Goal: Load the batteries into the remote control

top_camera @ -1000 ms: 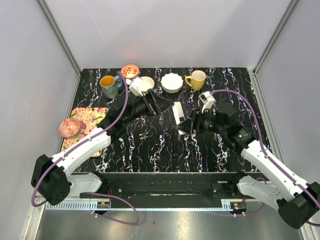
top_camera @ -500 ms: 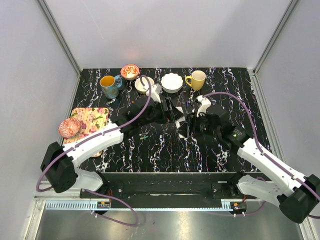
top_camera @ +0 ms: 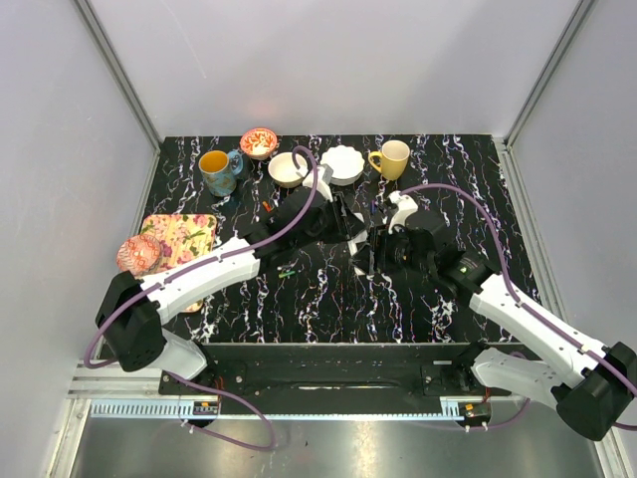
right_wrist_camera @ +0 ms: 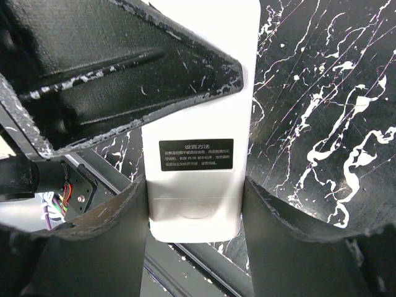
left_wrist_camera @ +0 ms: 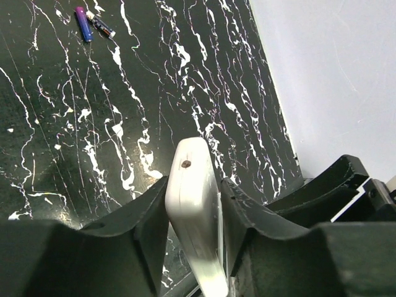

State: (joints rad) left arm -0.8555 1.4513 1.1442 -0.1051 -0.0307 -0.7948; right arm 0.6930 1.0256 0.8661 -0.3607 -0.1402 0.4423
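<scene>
Probably light, stiff and slick, the remote (right_wrist_camera: 197, 124) is clamped face-to-back inside the left gripper (left_wrist_camera: 193, 189) and side-to-side inside the right gripper (right_wrist_camera: 195, 192), the surer hold.

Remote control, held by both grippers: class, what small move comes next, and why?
Probably the right gripper should release and shift to the battery cover: the left gripper clamps the remote control by its flat faces, the cover looks shut, and the batteries lie on the table.

Mid-tabletop (top_camera: 328, 299), the flat white-backed remote control (right_wrist_camera: 195, 198) stands between the left claw (left_wrist_camera: 193, 192) and right claw (right_wrist_camera: 195, 210). Small cylindrical batteries (left_wrist_camera: 83, 25) lie to its near left, a yellow ceramic mug (top_camera: 391, 159) behind it, and a floral rectangular mat (top_camera: 177, 239) far left.
</scene>
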